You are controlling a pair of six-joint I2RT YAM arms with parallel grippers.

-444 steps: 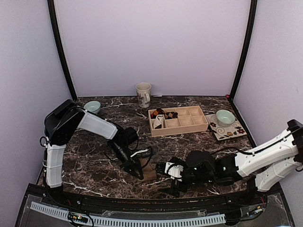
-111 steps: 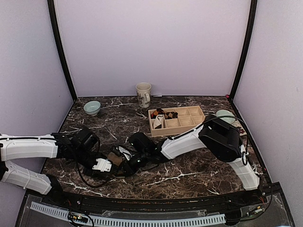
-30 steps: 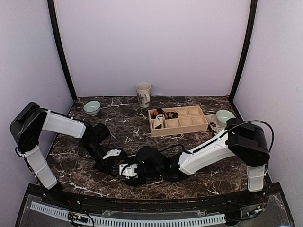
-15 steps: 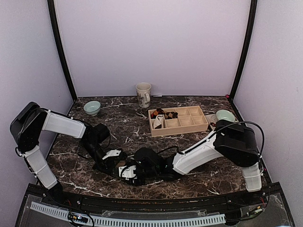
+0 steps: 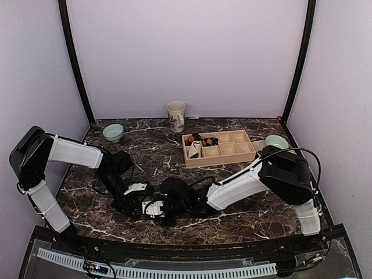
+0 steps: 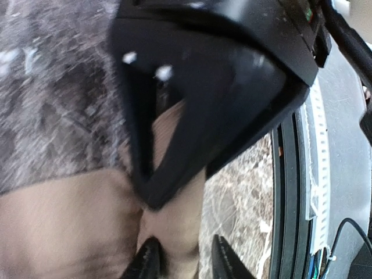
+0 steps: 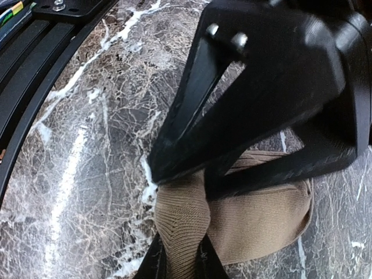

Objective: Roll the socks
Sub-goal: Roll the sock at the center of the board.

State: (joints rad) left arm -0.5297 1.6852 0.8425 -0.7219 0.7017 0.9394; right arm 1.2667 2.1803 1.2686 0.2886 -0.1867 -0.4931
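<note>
A: Tan sock (image 7: 256,224), position?
B: On the table (image 7: 87,145), lower centre of the overhead view, where the two arms meet. It is bunched and folded over itself. I judge the roll begun, not finished.
A: Right claw (image 7: 180,258)?
B: Nearly closed, pinching a raised fold of the sock at the bottom of its wrist view. Probably it anchors the fold so the roll cannot spring open.
A: Left claw (image 6: 183,263)?
B: Part-open. Tan fabric sits between its fingers, but bare table shows beside one finger. I read that as straddling, not gripping.
</note>
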